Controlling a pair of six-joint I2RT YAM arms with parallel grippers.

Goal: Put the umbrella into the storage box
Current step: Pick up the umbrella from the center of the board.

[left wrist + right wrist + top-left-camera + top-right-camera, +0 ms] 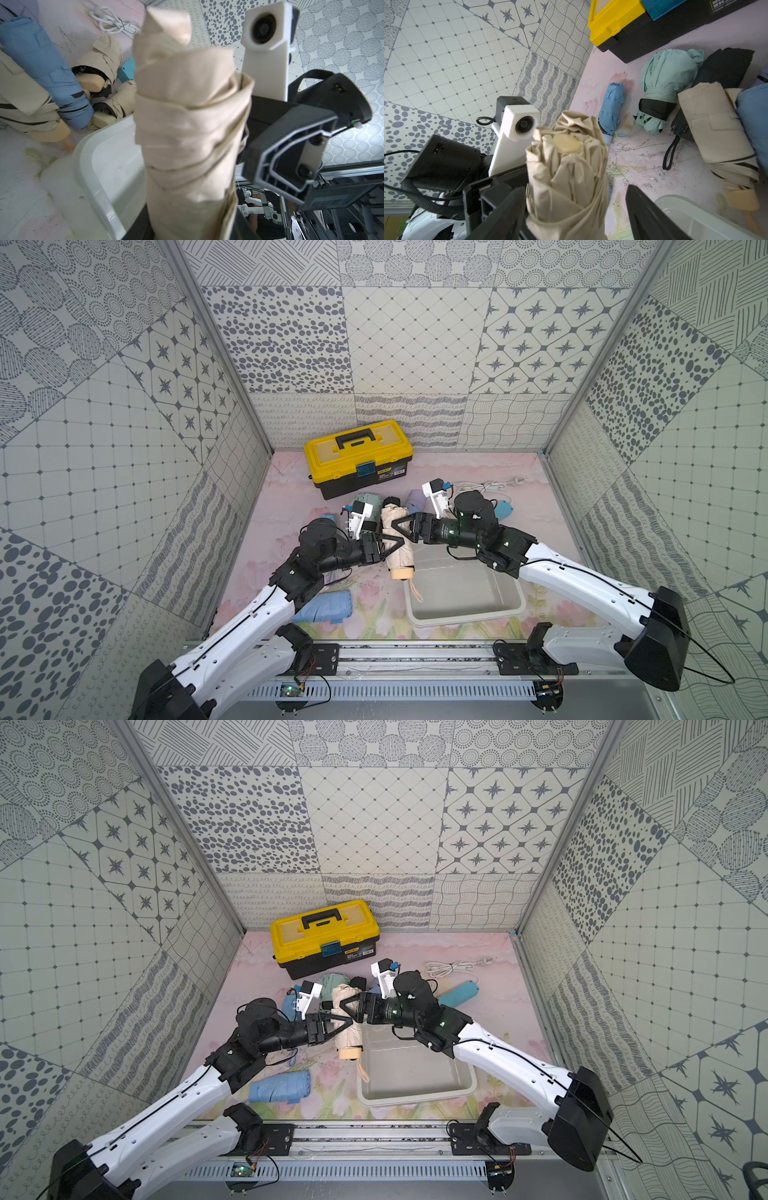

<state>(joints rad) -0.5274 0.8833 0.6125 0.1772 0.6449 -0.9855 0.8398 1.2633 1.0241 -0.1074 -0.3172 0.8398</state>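
Your left claw [392, 545] pinched the beige umbrella [399, 560] around its middle. Your right claw [401, 526] stood spread about the canopy tip, one jaw at the cloth and the other apart. The umbrella hung off the table [291, 506], its handle end by the far left corner of the one storage box [465, 619], not inside.

More lay folded beyond, among them a light blue umbrella [611, 112], a mint umbrella [662, 83], a black umbrella [724, 68] and a second beige umbrella [716, 133]. Farther back stood one yellow toolbox [357, 456] and one white cable [490, 487].
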